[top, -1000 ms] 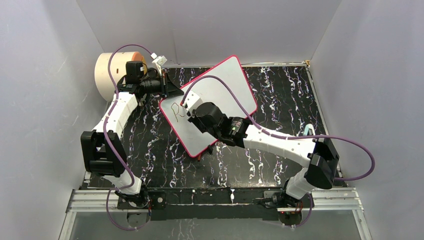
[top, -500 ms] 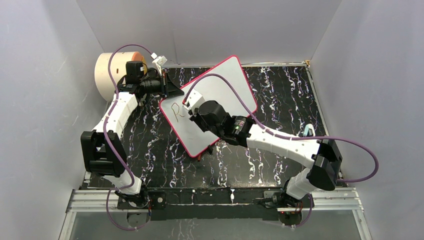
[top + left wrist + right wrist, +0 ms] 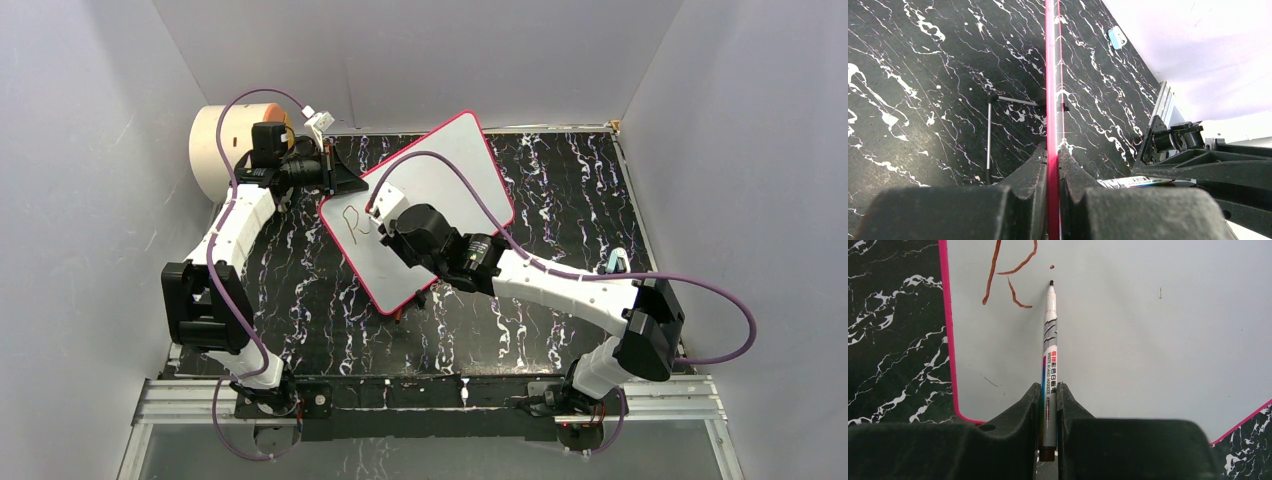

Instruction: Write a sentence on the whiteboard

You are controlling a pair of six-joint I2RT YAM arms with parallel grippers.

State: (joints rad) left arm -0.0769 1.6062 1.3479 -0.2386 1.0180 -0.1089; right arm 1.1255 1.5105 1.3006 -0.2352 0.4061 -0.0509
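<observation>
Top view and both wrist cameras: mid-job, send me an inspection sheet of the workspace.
Surface: black, white-veined table.
Job's things: whiteboard, pink rim, angled across the centre; writing so far is one R and a dot; marker tip near the dot.
Clutter: cream cylinder far left; small pale-blue item at right.
Grippers: left gripper shut on the whiteboard's rim; right gripper shut on the marker.
Cables: purple cable along each arm; the right arm's arcs over the whiteboard.
Surroundings: plain white walls on three sides.
</observation>
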